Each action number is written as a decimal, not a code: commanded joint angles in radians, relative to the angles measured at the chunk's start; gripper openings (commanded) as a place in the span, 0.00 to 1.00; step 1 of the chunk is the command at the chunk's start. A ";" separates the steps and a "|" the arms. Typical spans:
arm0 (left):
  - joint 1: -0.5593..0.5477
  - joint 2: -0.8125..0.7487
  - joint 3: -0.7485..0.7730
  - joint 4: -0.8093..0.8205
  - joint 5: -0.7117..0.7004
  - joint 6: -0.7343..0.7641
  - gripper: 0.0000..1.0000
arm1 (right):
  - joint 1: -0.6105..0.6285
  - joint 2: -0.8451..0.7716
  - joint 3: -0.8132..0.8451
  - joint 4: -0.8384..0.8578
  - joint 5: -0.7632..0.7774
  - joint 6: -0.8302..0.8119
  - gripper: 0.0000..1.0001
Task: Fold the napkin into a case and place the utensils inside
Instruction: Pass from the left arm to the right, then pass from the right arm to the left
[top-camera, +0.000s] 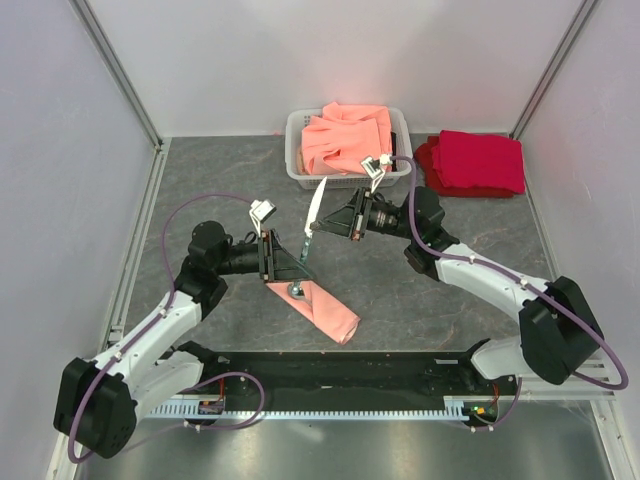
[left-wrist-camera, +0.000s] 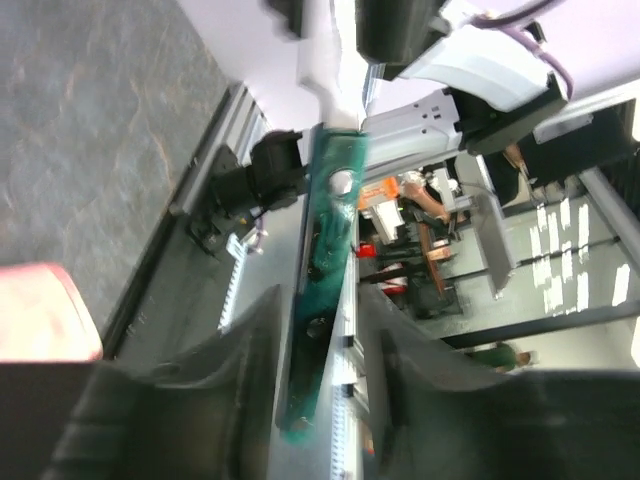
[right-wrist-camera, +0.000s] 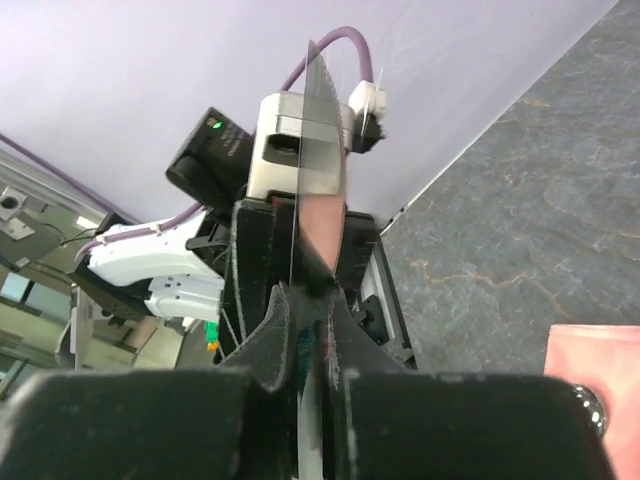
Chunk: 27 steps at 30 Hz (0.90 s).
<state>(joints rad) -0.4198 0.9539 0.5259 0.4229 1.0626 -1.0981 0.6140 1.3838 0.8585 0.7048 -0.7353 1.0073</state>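
The pale-pink napkin (top-camera: 325, 310) lies folded into a long strip at the table's front centre, and it also shows in the left wrist view (left-wrist-camera: 40, 310) and the right wrist view (right-wrist-camera: 600, 350). A silvery spoon (top-camera: 296, 291) pokes its bowl out of the strip's upper end (right-wrist-camera: 592, 408). A knife (top-camera: 312, 215) with a white blade and a teal handle (left-wrist-camera: 325, 250) hangs in the air above the napkin. My right gripper (top-camera: 325, 225) (right-wrist-camera: 310, 300) is shut on the knife where the blade (right-wrist-camera: 320, 130) meets the handle. My left gripper (top-camera: 290, 265) (left-wrist-camera: 320, 330) is open, its jaws on either side of the handle's lower end.
A white basket (top-camera: 300, 170) heaped with orange-salmon cloths (top-camera: 345, 135) stands at the back centre. Deep red folded cloths (top-camera: 475, 162) lie to its right. A black rail (top-camera: 340, 375) runs along the near edge between the arm bases. Walls close in the left, right and back.
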 joint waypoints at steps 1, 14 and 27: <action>0.029 -0.056 0.061 -0.332 -0.064 0.171 0.72 | 0.000 0.011 0.083 -0.045 0.019 -0.119 0.00; 0.173 -0.193 0.086 -0.605 -0.437 0.405 0.76 | 0.026 0.110 0.260 -0.515 0.172 -0.382 0.00; -0.196 -0.087 0.215 -0.713 -0.889 0.642 0.86 | 0.075 0.156 0.321 -0.651 0.370 -0.043 0.00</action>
<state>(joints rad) -0.4820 0.8139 0.6521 -0.2497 0.4335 -0.5995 0.6598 1.5558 1.1065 0.0662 -0.4397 0.8505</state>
